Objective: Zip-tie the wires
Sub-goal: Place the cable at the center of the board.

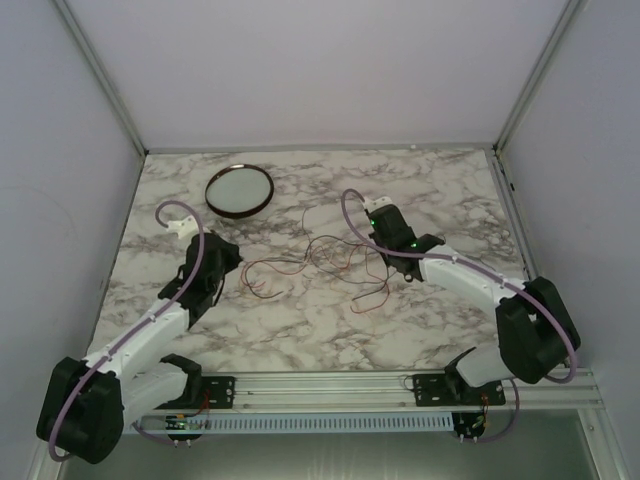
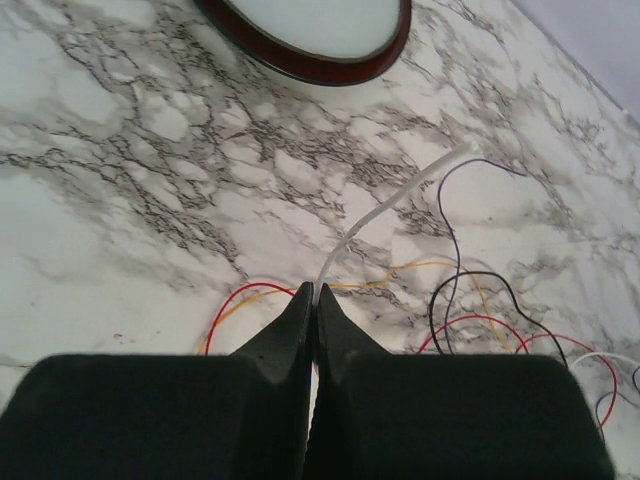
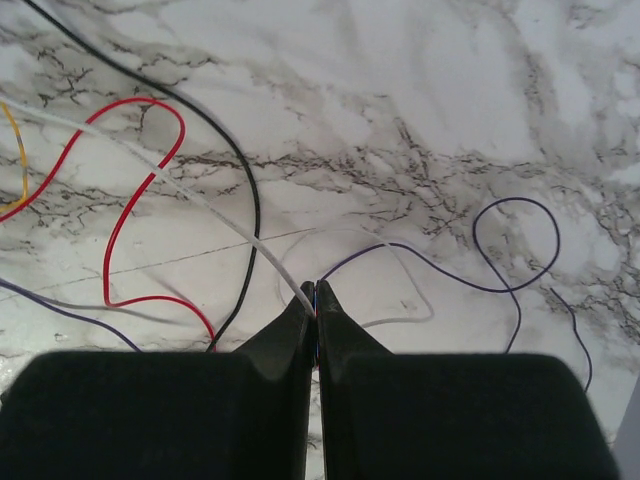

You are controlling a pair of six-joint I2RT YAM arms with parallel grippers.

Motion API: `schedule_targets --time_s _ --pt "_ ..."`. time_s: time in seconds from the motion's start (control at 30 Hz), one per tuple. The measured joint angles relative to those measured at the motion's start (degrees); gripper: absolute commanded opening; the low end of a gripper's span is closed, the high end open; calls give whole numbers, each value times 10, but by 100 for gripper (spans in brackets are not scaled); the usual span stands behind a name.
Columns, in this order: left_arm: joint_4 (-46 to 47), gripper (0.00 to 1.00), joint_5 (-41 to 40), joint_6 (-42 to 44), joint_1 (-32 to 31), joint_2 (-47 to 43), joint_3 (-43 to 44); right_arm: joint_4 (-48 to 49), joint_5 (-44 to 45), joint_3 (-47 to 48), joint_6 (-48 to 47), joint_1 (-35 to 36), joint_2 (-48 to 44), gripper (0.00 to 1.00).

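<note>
The marble bench (image 1: 300,335) carries a round dark-rimmed dish (image 1: 240,213) at the far left. The wires (image 3: 256,200) lie in a loose tangle mid-bench, between the two arms. The left hand (image 2: 313,292) is pressed together on a thin white zip tie (image 2: 375,214) that curves away from its tips. The right hand (image 3: 316,290) is clamped on the wires, a white and a purple strand meeting at its tips.

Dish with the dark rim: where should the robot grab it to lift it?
Probably the dish by its raised near rim, from above, one finger inside and one outside. It lies flat on the table, so nothing lower can be pinched.
</note>
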Motion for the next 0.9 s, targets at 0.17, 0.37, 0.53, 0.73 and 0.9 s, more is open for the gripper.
schedule_targets --time_s 0.17,0.37,0.53,0.73,0.9 --pt "12 0 -7 -9 16 -1 -11 -9 -14 0 -10 0 19 0" --pt "38 0 -12 -19 17 14 -33 -17 -31 0 -21 0 36 12" --pt "42 0 -21 -27 18 21 -59 -28 -46 3 -26 0 45 36" --pt "52 0 -26 -35 18 24 -70 -48 -57 30 -23 0 28 46" --pt "69 10 -26 -45 18 30 -84 -37 -90 61 -9 0 -17 50"
